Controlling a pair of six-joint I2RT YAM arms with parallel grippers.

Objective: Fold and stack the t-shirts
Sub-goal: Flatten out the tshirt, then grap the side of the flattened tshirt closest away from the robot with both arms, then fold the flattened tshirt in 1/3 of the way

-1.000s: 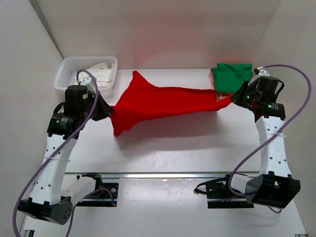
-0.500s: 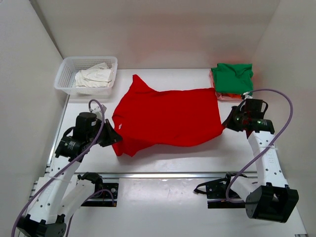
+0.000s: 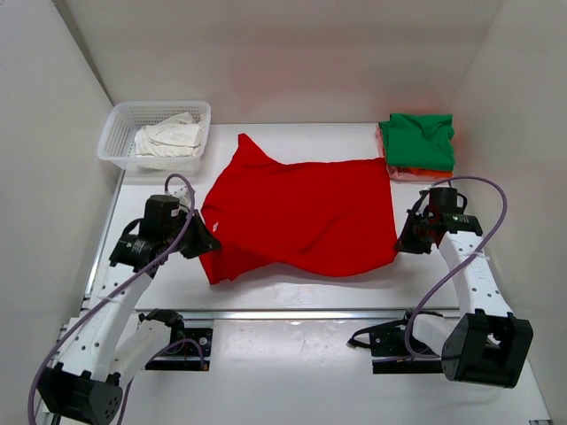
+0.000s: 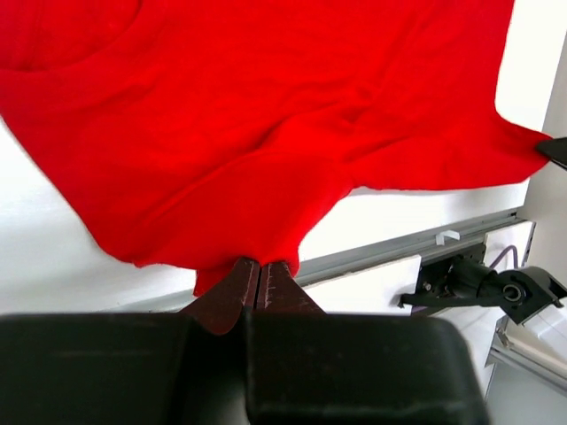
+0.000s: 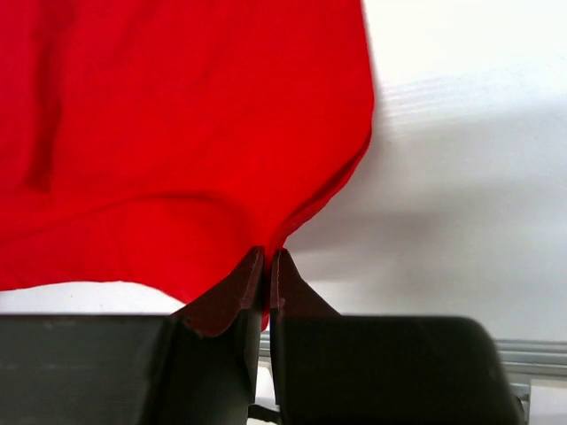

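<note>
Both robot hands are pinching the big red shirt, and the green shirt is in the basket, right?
Not quite. The left gripper and right gripper do pinch the red shirt, but the top view shows the green shirt at the far right, outside the basket, which holds off-white cloth.

A white table (image 3: 310, 297) sits inside three plain white walls (image 3: 292, 62), one at the back and one on each side, with a shiny metal rail (image 3: 301, 313) along its near edge and soft light all over.
</note>
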